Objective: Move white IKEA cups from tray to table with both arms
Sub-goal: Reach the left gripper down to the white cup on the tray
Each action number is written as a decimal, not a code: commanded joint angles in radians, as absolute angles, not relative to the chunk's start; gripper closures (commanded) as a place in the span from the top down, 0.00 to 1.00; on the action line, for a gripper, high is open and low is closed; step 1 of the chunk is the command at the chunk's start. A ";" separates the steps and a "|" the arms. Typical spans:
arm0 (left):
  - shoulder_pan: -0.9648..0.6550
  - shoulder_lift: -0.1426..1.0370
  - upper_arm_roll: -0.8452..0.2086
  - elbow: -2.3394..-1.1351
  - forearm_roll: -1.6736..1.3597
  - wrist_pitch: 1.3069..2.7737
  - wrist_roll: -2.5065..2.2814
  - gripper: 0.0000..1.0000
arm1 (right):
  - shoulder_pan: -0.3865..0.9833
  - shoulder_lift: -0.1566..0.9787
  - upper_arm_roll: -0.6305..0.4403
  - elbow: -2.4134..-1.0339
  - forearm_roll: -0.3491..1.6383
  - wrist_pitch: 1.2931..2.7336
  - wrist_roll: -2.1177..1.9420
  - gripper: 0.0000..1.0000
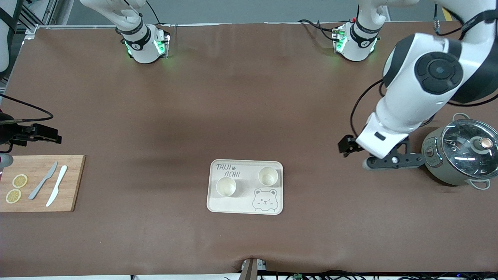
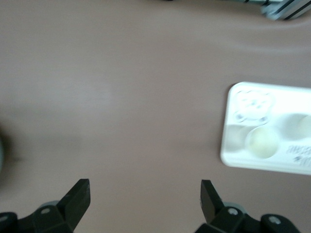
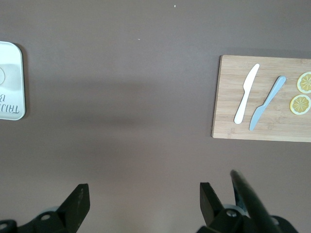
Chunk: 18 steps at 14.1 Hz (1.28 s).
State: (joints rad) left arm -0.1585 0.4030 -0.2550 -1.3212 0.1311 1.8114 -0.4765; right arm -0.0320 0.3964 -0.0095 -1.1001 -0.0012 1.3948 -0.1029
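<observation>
Two cream-white cups stand upright on the bear tray [image 1: 241, 206]: one [image 1: 226, 186] toward the right arm's end, the other [image 1: 268, 176] a little farther from the front camera. They also show in the left wrist view [image 2: 262, 142], [image 2: 305, 126]. My left gripper [image 1: 393, 160] is open and empty over bare table between the tray and the pot; its own view shows the jaws [image 2: 145, 194] wide apart. My right gripper [image 1: 35, 134] is open and empty over the table beside the cutting board, with its jaws [image 3: 145, 196] wide apart.
A grey-green pot with a glass lid [image 1: 463, 155] stands at the left arm's end, close to the left gripper. A wooden cutting board [image 1: 70, 194] at the right arm's end carries two knives [image 3: 248, 92] and lemon slices [image 3: 300, 104]. The tray's corner shows in the right wrist view [image 3: 12, 82].
</observation>
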 commanded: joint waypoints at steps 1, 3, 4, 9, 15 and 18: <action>-0.214 0.484 -0.259 -1.282 0.109 1.877 -0.552 1.00 | -0.031 0.388 0.000 -1.104 -0.012 1.388 -0.103 1.00; -0.262 0.538 -0.258 -1.284 0.109 1.928 -0.578 1.00 | -0.015 0.388 0.000 -1.106 -0.014 1.394 -0.101 1.00; -0.282 0.564 -0.258 -1.284 0.109 1.953 -0.592 1.00 | -0.009 0.388 0.000 -1.104 -0.009 1.399 -0.097 1.00; -0.354 0.672 -0.255 -1.287 0.117 2.085 -0.609 1.00 | 0.066 0.394 0.002 -1.104 -0.005 1.414 0.081 1.00; -0.455 0.758 -0.169 -1.284 0.121 2.183 -0.589 1.00 | 0.158 0.422 0.002 -1.109 0.040 1.505 0.282 1.00; -0.505 0.799 -0.112 -1.287 0.123 2.236 -0.586 1.00 | 0.205 0.445 0.002 -1.155 0.071 1.610 0.380 1.00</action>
State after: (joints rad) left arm -0.4745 0.7654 -0.1496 -1.3136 0.1180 2.2140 -0.5958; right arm 0.1776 0.4327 0.0051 -1.1250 0.0509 1.5494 0.3081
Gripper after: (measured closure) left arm 0.000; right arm 0.000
